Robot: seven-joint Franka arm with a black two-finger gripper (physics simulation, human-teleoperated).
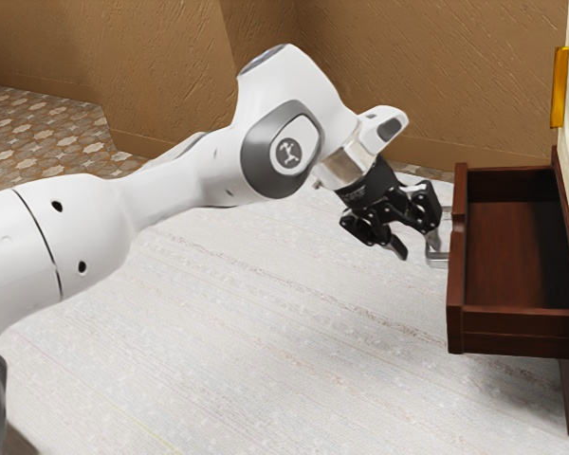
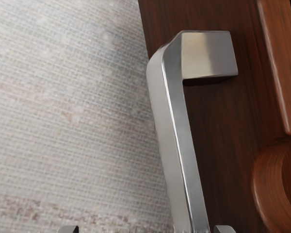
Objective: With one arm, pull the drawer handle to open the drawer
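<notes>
Silvery handle [image 2: 172,126] runs lengthwise along the drawer front [image 2: 223,121], between the widely parted fingers of the gripper [image 1: 417,250], nearer the drawer-side finger.

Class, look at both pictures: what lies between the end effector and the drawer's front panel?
The metal handle lies between the end effector and the front panel, as the exterior view shows.
</notes>
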